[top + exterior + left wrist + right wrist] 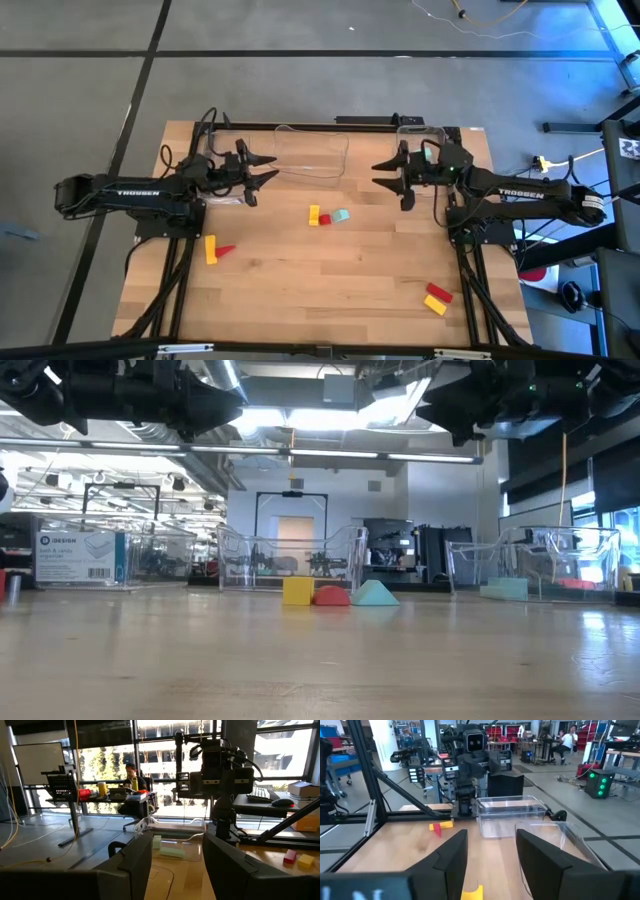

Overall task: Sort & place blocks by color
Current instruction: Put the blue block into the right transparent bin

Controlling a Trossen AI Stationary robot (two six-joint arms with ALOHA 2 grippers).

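Both the left hand [262, 168] and right hand [388, 176] hover parted and empty, between picks; next, one must descend onto the middle blocks [327, 216] ahead.

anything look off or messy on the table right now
Nothing is spilled or damaged. The blocks simply lie unsorted in three loose clusters: a middle group, a pair near the left arm, and a pair near the right arm.
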